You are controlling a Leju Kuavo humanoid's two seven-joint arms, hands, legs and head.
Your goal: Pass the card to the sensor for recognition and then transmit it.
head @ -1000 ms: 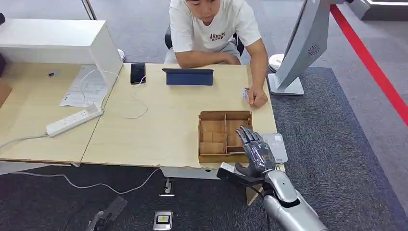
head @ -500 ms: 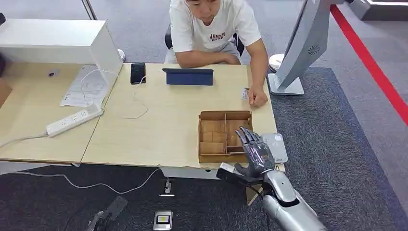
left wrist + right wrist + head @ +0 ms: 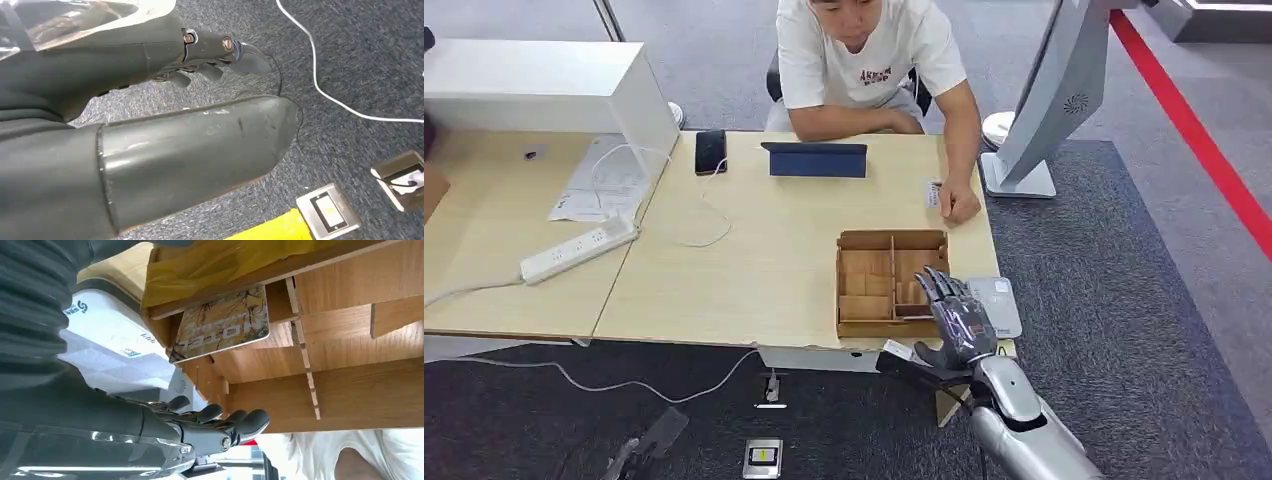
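right hand point(image 3: 957, 318), fingers straight and slightly apart, holding nothing, hovers over the wooden divided box point(image 3: 876, 283) at the table's point(image 3: 754, 260) near right edge. the card point(image 3: 221, 325) leans inside a compartment. white sensor point(image 3: 1004, 300) just beside. left hand point(image 3: 215, 55) hangs over carpet, fingers nearly straight, holding nothing.

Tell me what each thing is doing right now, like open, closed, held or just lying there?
Brown hotel card: leaning tilted in a compartment of the box, not held.
Divided wooden box: open-topped, on the table.
Right hand: empty, fingers straight, over the box's near corner.
Left hand: holding nothing, fingers nearly straight, above the carpet.
White sensor pad: lying flat at the table's edge.
Black phone: screen dark, cable plugged in.
Blue tablet case: propped up.
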